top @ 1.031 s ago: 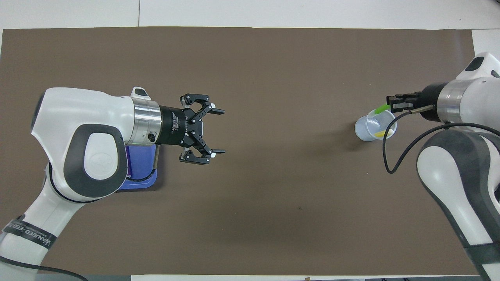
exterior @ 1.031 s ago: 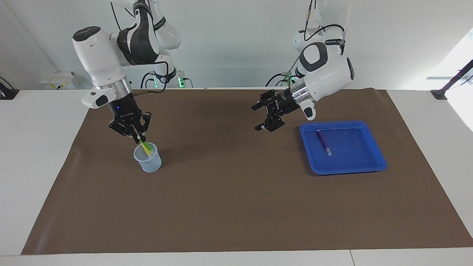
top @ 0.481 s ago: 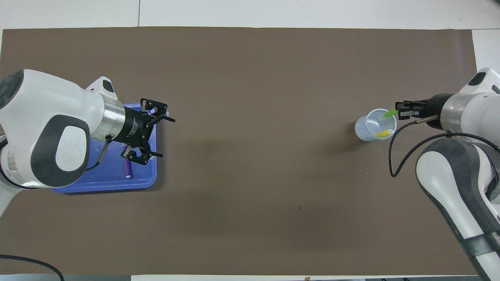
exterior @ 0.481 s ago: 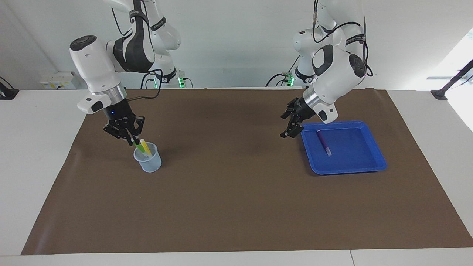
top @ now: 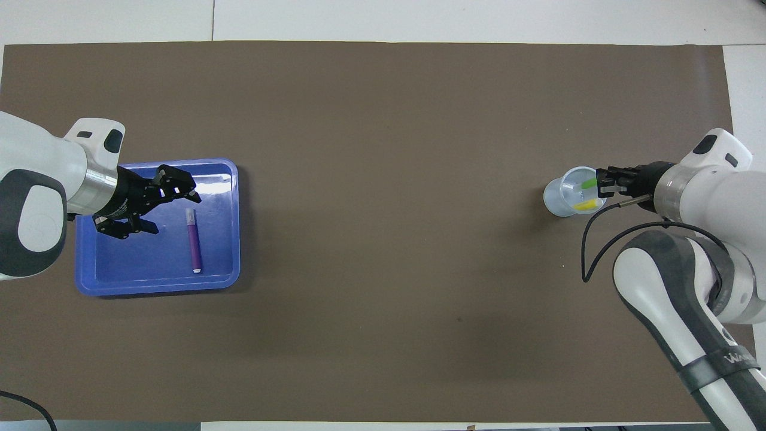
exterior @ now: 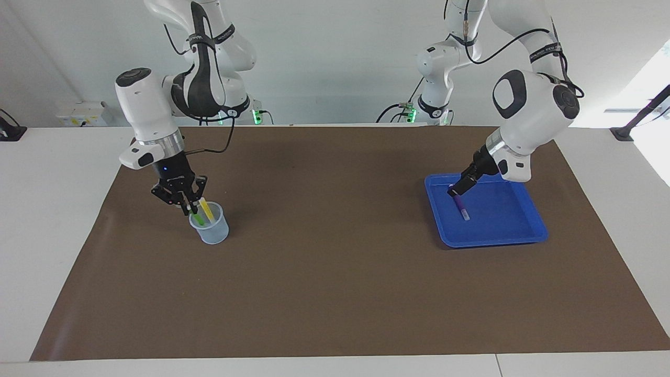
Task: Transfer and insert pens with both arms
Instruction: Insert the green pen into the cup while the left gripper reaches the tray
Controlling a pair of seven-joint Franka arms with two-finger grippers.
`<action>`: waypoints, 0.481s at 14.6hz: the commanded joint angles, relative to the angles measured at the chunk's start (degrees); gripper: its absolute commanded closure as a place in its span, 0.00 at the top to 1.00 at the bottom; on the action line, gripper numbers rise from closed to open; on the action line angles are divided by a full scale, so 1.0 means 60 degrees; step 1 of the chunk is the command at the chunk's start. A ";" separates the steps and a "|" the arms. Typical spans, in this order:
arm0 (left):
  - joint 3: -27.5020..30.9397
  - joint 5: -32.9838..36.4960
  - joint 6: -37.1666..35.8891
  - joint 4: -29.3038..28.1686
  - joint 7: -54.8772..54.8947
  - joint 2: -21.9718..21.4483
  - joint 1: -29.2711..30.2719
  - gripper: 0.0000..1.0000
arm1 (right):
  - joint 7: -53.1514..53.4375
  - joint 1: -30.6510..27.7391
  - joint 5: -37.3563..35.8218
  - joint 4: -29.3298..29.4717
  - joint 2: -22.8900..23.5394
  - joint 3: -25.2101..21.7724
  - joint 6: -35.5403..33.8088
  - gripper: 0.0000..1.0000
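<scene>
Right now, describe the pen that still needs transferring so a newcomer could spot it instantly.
Find the blue tray at the left arm's end of the brown mat. One slim purple pen with a whitish tip lies flat inside it, with the left gripper over the tray beside it. It is the only pen lying down; the green pen and yellow pen stand in the clear cup.

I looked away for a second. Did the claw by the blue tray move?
Yes. The left gripper was out over the brown mat, beside the blue tray; now it is over the tray, above the purple pen.
</scene>
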 commanded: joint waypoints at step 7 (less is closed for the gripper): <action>-0.0074 0.1918 0.2454 -0.1911 0.3854 0.0177 -0.0065 1.00 | -0.0274 -0.0258 -0.0196 -0.0227 0.0122 0.0119 0.0238 0.00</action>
